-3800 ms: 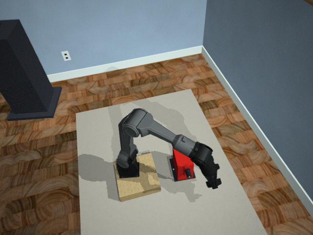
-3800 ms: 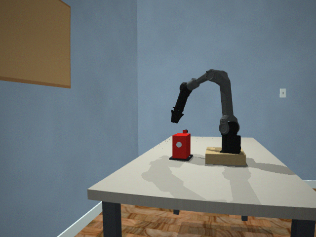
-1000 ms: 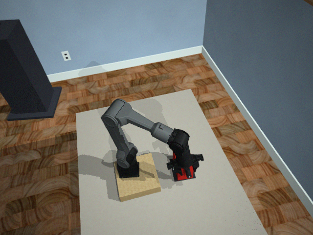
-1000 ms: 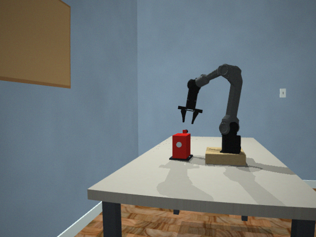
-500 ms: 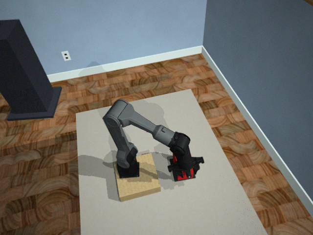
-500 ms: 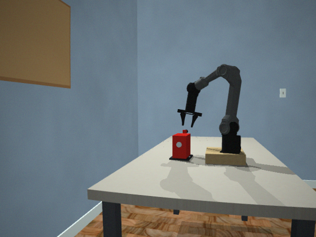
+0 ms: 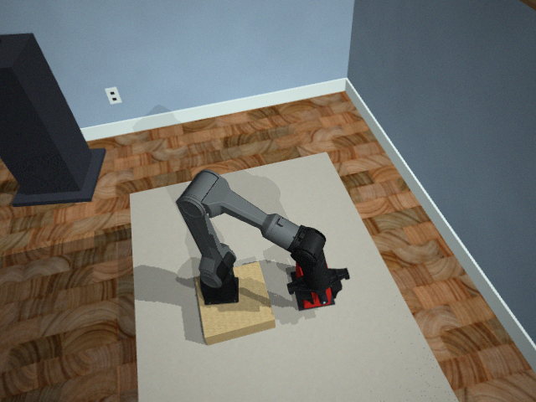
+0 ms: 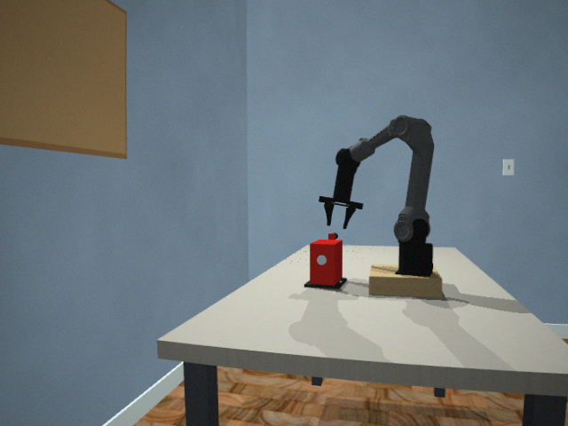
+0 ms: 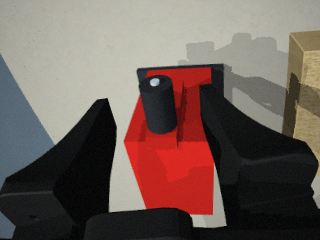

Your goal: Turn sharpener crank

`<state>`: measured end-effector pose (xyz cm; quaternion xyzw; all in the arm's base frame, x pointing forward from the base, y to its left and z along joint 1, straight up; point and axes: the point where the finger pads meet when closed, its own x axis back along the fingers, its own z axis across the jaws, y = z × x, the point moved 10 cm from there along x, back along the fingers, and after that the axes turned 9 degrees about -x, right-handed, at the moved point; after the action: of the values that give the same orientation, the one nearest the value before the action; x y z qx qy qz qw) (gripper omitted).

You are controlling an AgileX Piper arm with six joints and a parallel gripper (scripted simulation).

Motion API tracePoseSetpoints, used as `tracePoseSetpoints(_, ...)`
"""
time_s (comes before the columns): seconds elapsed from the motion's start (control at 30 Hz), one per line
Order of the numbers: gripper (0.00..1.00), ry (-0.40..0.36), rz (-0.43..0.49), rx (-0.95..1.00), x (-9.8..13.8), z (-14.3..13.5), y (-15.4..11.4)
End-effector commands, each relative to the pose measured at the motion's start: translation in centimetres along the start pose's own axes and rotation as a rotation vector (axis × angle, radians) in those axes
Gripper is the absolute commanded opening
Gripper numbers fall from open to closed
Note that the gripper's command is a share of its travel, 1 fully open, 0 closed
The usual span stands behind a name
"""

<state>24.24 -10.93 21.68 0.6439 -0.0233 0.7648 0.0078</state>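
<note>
Red and boxy, the sharpener (image 8: 326, 263) stands upright on a thin black base plate (image 8: 325, 284) on the pale desk (image 8: 366, 330), just beside the wooden block (image 8: 405, 284) that carries the arm's foot. A grey round spot (image 8: 321, 259) marks the face turned toward the exterior camera. The crank's knob (image 8: 333, 236) pokes up above the top edge of the body; in the wrist view it reads as a short dark cylinder (image 9: 159, 103) with a pale dot on its end, set near the back edge of the red body.

Directly above it hangs the hand (image 8: 336, 222), pointing straight down, its fingers spread fairly wide with nothing between them. In the exterior view the fingertips (image 8: 347, 223) stop a little short of the knob — there is a clear gap of wall colour between them and the red box. The wrist view shows the two black fingers flanking the sharpener on either side, the knob sitting between them but nearer the right-hand one.

From the top view the grey arm (image 7: 242, 212) bends over from its block and the black wrist covers most of the sharpener (image 7: 312, 301) — only a strip of red shows past the hand (image 7: 318, 280). Arm shadows lie across the desk toward its near edge.
</note>
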Motion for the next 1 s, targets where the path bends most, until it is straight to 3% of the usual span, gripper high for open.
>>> tracePoseSetpoints(0.0, 0.69, 0.001, 0.0, 0.001, 0.0, 0.0, 0.0)
tracePoseSetpoints(0.6, 0.69, 0.001, 0.0, 0.001, 0.0, 0.0, -0.1)
tracePoseSetpoints(0.97, 0.69, -0.003, 0.003, 0.001, -1.3, 0.0, -0.1)
